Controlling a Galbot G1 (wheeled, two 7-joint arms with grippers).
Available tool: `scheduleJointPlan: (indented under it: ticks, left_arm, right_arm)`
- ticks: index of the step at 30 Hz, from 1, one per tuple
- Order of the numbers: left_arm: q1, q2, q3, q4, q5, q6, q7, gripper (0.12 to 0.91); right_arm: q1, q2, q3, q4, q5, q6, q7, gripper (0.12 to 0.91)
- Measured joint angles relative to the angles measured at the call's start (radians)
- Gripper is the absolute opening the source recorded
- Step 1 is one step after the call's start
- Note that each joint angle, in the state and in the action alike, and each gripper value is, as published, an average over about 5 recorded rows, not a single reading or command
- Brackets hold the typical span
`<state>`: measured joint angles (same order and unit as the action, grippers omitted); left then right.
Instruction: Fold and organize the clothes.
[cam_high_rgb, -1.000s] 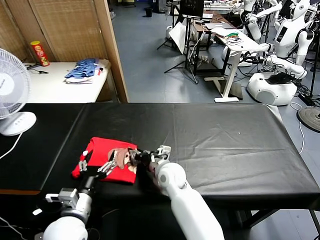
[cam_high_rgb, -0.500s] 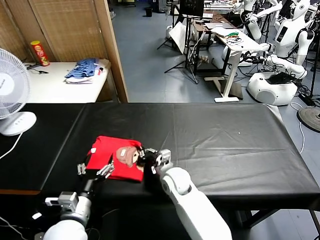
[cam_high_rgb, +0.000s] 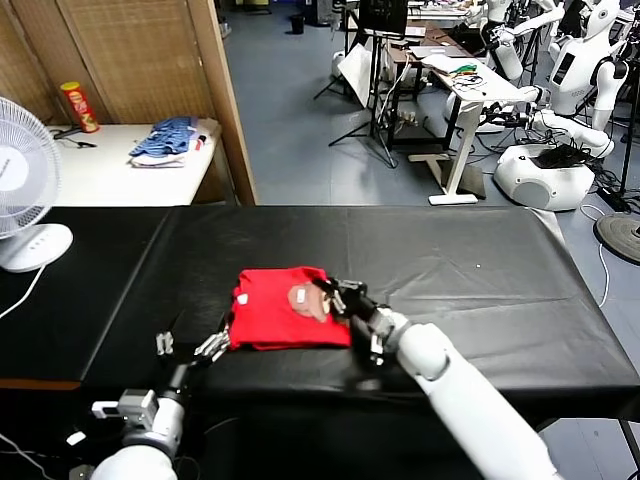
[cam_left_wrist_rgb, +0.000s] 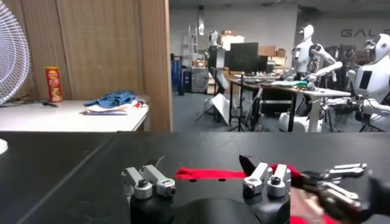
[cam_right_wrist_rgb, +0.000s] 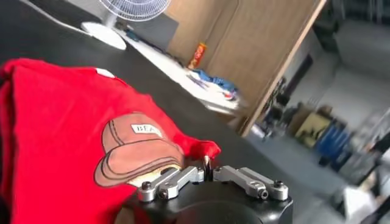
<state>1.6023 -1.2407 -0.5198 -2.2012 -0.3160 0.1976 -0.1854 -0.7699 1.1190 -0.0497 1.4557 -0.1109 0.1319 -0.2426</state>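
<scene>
Folded red T-shirt (cam_high_rgb: 288, 308) lies on the black table (cam_high_rgb: 480, 290) near its front edge. Right gripper (cam_high_rgb: 335, 292) pinches the shirt's right edge beside the brown graphic, jaws nearly closed on cloth. Left gripper (cam_high_rgb: 190, 345) rests just left of the shirt, jaws spread wide, holding nothing.

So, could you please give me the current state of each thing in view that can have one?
red T-shirt: folded into a compact stack on the black table, printed graphic partly showing at its right edge.
right gripper: shut on the T-shirt's right edge.
left gripper: open, empty, just off the shirt's near-left corner.
fan: standing upright at the table's left end.
striped clothing pile: heaped on the white side table.
</scene>
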Motion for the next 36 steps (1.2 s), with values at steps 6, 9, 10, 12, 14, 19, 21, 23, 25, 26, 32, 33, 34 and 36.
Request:
scheduleJointPlan:
  ticks: [6,9,10,12,14,19,21,23,25,26,32,33,34,36]
  left_arm:
    - [0.001,-0.005,0.004,0.007,-0.003,-0.026,-0.008,0.798]
    - [0.006,-0.004,0.005,0.016,0.000,-0.050,-0.010,0.798]
    - [0.010,-0.003,0.003,0.019,0.002,-0.063,-0.009,0.798]
    - [0.020,0.001,0.000,0.023,0.011,-0.083,-0.007,0.798]
    - [0.033,0.007,-0.001,0.022,0.019,-0.087,-0.008,0.798]
    - [0.085,0.031,0.014,-0.010,0.024,-0.066,-0.035,0.798]
    - [0.113,0.042,0.020,-0.028,0.024,-0.058,-0.038,0.798]
    - [0.141,0.049,0.024,-0.047,0.023,-0.054,-0.040,0.798]
    - [0.169,0.053,0.027,-0.060,0.023,-0.052,-0.041,0.798]
    - [0.182,0.054,0.027,-0.064,0.023,-0.052,-0.041,0.798]
    - [0.255,0.055,0.010,-0.086,-0.003,-0.039,-0.042,0.798]
    - [0.265,0.055,0.005,-0.091,-0.010,-0.032,-0.044,0.798]
    - [0.274,0.054,0.000,-0.096,-0.017,-0.023,-0.048,0.798]
    - [0.291,0.054,-0.010,-0.107,-0.032,-0.001,-0.059,0.798]
  right_arm:
    - [-0.070,-0.104,0.052,0.107,0.015,0.020,0.073,0.563]
    - [-0.154,-0.136,0.102,0.196,0.054,-0.010,0.121,0.710]
    - [-0.189,-0.141,0.122,0.229,0.067,-0.022,0.135,0.745]
    - [-0.270,-0.142,0.169,0.299,0.099,-0.053,0.168,0.784]
    - [-0.361,-0.131,0.223,0.370,0.138,-0.097,0.214,0.794]
    - [-0.619,-0.066,0.350,0.534,0.230,-0.202,0.345,0.798]
    - [-0.717,-0.034,0.384,0.586,0.243,-0.213,0.387,0.798]
    - [-0.805,-0.004,0.405,0.634,0.252,-0.216,0.427,0.798]
    - [-0.883,0.021,0.416,0.680,0.258,-0.219,0.462,0.798]
    - [-0.918,0.031,0.419,0.702,0.260,-0.222,0.477,0.798]
    - [-1.101,0.070,0.423,0.829,0.275,-0.269,0.557,0.798]
    - [-1.127,0.073,0.424,0.847,0.280,-0.281,0.568,0.798]
    - [-1.150,0.076,0.425,0.865,0.287,-0.293,0.578,0.798]
    - [-1.190,0.079,0.430,0.894,0.298,-0.313,0.592,0.798]
